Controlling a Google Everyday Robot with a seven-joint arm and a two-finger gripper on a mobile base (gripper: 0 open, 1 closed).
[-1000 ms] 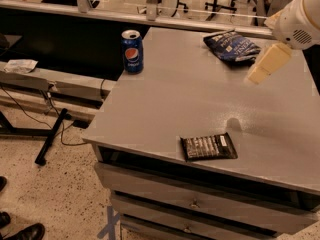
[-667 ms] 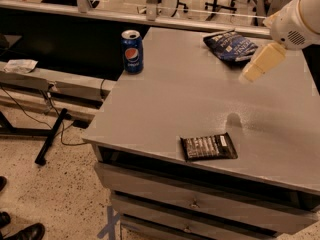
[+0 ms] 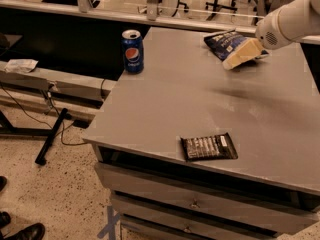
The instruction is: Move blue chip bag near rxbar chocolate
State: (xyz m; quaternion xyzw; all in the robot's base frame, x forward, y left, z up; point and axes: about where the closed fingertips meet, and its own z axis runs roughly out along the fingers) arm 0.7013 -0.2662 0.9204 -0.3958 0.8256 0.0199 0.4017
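The blue chip bag (image 3: pixel 221 42) lies crinkled at the far right of the grey table (image 3: pixel 165 101). The rxbar chocolate (image 3: pixel 208 147), a flat dark bar with pale lettering, lies near the table's front edge, far from the bag. My gripper (image 3: pixel 232 60), cream-coloured on a white arm that comes in from the upper right, hangs just above the table at the bag's near right side and covers part of it. It holds nothing that I can see.
A blue Pepsi can (image 3: pixel 133 51) stands upright at the table's far left edge. Drawers (image 3: pixel 192 204) sit under the tabletop. A low bench with cables (image 3: pixel 45 84) is to the left, and shoes (image 3: pixel 22 231) show at the bottom left.
My gripper has moved left and further back across the table, from right of the bag to over its near edge. The bag, bar and can have not moved.
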